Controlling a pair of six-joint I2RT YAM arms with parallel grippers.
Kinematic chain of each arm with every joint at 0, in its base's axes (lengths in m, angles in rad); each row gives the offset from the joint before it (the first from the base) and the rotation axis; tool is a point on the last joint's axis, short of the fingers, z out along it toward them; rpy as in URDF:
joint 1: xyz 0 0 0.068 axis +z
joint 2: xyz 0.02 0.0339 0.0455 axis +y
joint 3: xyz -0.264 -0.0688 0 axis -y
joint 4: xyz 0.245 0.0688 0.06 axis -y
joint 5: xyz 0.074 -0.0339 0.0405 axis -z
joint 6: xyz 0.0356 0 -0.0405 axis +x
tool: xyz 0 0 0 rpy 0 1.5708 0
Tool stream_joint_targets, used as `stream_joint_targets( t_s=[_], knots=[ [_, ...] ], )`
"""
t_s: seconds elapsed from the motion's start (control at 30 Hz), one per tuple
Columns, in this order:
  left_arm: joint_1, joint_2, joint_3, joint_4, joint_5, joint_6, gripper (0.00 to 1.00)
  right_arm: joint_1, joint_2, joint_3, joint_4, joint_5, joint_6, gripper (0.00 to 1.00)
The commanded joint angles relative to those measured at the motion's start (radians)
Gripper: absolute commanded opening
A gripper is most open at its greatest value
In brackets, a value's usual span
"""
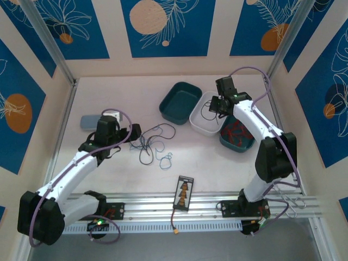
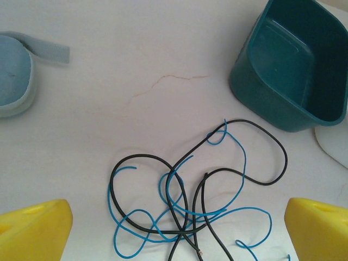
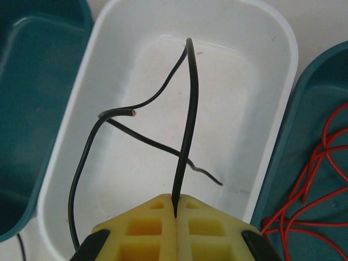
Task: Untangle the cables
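Two grippers at work, one black cable [image 3: 190, 109] held over the white tray [image 3: 272, 32].
Right gripper [image 3: 175, 213] is clamped on that cable, which loops above the tray floor; left gripper [image 2: 175, 232] hangs, fingers spread, above the tangle of blue and black cables [image 2: 190, 201] on the table [image 2: 136, 65]. Red cables [image 3: 315, 179] lie in the teal tray [image 3: 314, 109] alongside.
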Motion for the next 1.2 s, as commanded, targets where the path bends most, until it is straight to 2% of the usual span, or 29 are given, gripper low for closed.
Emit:
stream_joint_targets(
  t_s=[0.0, 0.1, 0.2, 0.4, 0.7, 0.8, 0.93, 1.07, 1.17],
  knots=[
    [0.008, -0.016, -0.016, -0.018, -0.025, 0.025, 1.0, -0.009, 0.024, 0.037, 0.012, 0.009, 0.03, 0.0],
    [0.008, -0.01, -0.017, -0.017, -0.028, 0.025, 1.0, -0.01, 0.06, 0.035, 0.014, 0.005, 0.03, 0.0],
    [0.008, -0.004, -0.018, -0.015, -0.023, 0.025, 1.0, -0.01, 0.092, 0.035, 0.017, -0.004, 0.024, 0.06],
    [0.008, 0.0, -0.024, -0.013, -0.02, 0.024, 1.0, -0.011, 0.115, 0.036, 0.028, -0.016, 0.009, 0.27],
    [0.008, 0.004, -0.029, -0.01, -0.023, 0.016, 1.0, 0.018, 0.05, 0.015, 0.036, -0.022, -0.042, 0.52],
    [0.008, 0.01, -0.029, -0.009, -0.023, 0.0, 1.0, 0.05, 0.009, -0.006, 0.05, -0.023, -0.064, 0.68],
    [0.009, 0.019, -0.029, -0.014, -0.035, -0.029, 1.0, 0.13, -0.051, -0.042, 0.075, -0.015, -0.074, 1.0],
    [0.009, 0.032, -0.027, -0.036, -0.071, -0.061, 1.0, 0.248, -0.076, -0.064, 0.058, 0.019, -0.036, 0.99],
    [0.012, 0.042, -0.024, -0.061, -0.098, -0.082, 1.0, 0.348, -0.061, -0.059, 0.02, 0.097, 0.025, 0.99]
  ],
)
